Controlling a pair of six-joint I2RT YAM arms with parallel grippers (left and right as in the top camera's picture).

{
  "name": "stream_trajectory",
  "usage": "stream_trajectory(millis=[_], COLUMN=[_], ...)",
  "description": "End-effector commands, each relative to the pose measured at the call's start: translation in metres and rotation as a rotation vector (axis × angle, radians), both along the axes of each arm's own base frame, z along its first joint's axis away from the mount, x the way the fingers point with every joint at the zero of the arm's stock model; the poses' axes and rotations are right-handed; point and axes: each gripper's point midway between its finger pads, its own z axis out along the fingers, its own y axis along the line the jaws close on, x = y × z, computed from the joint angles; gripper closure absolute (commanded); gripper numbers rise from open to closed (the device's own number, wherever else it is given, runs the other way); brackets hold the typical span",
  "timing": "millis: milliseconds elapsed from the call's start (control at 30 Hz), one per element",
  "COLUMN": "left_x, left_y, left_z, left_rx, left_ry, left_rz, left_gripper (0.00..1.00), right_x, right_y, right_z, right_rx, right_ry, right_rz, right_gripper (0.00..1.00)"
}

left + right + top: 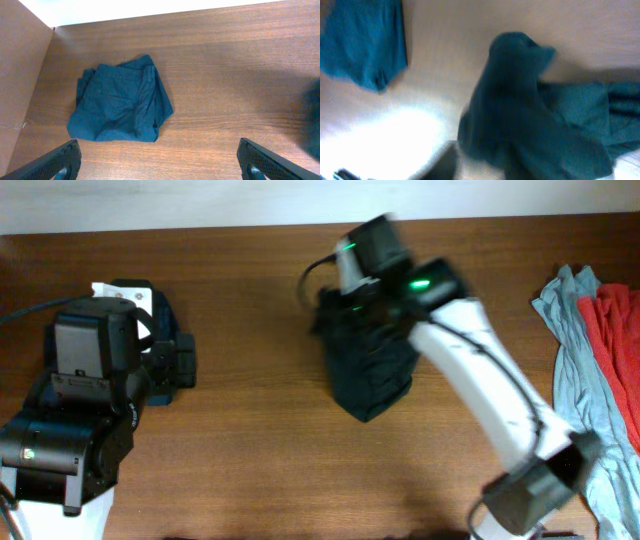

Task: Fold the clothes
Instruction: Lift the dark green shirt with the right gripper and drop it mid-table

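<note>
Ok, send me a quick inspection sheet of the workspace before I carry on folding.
Surface: wooden table, no stains seen.
Job's things: navy garment folded at left; dark garment bunched at centre; grey-blue cloth and red cloth heaped at right edge.
Clutter: nothing seen.
Grippers: left gripper open, empty, near the navy garment; right gripper at the dark garment, wrist view blurred, state unclear.
Cables: black cable looping beside the right wrist.
Surroundings: pale strip beyond the far edge.

Left arm (75, 410) folded high, left end effector (162, 162) spread wide, right arm (480, 385) stretched forward, blurred.
</note>
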Motion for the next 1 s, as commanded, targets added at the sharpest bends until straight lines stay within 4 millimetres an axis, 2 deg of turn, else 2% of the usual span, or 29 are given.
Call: stream_trajectory(millis=[0,100,167,233,267,300,333,367,400,533,567,633,767,900,967], left_x=[0.001,0.001,0.002,0.004,0.006,0.007,0.009,0.011,0.014,0.025,0.029,0.032,0.034,0.035,0.035], left_y=[0.001,0.001,-0.001,-0.006,-0.006,-0.006,-0.007,-0.007,-0.008,-0.021,-0.024,-0.026,-0.026,-0.026,-0.026], left_z=[0.006,0.005,0.004,0.001,-0.002,-0.003,-0.007,-0.008,-0.013,-0.028,-0.036,-0.042,-0.049,-0.049,-0.049], left_rx=[-0.003,-0.003,-0.01,-0.026,-0.024,-0.023,-0.022,-0.021,-0.022,-0.059,-0.066,-0.068,-0.064,-0.064,-0.065], left_ry=[-0.018,-0.017,-0.014,-0.002,0.009,0.016,0.028,0.033,0.049,0.105,0.132,0.156,0.185,0.182,0.182], left_rz=[0.015,0.014,0.006,-0.012,-0.012,-0.012,-0.012,-0.012,-0.015,-0.058,-0.066,-0.071,-0.07,-0.07,-0.07], left_gripper=[0.01,0.01,0.01,0.01,0.01,0.01,0.01,0.01,0.01,0.01,0.01,0.01,0.01,0.01,0.01], right_x=[-0.008,0.004,0.015,0.027,0.033,0.036,0.04,0.041,0.042,0.053,0.06,0.067,0.071,0.069,0.071], right_y=[0.02,0.002,-0.018,-0.05,-0.068,-0.075,-0.09,-0.093,-0.1,-0.093,-0.08,-0.067,-0.045,-0.034,-0.031], right_z=[-0.023,-0.025,-0.025,-0.029,-0.034,-0.038,-0.048,-0.054,-0.07,-0.107,-0.121,-0.138,-0.162,-0.176,-0.179], right_rx=[-0.078,-0.145,-0.179,-0.203,-0.212,-0.215,-0.205,-0.2,-0.174,-0.13,-0.101,-0.096,-0.077,-0.075,-0.069], right_ry=[0.012,-0.026,-0.036,-0.009,0.015,0.029,0.071,0.089,0.149,0.22,0.223,0.215,0.224,0.241,0.249], right_rz=[0.022,-0.033,-0.084,-0.153,-0.194,-0.208,-0.239,-0.246,-0.257,-0.247,-0.227,-0.207,-0.171,-0.18,-0.217], right_gripper=[0.48,0.38,0.33,0.29,0.29,0.29,0.29,0.29,0.3,0.3,0.3,0.3,0.3,0.41,0.53])
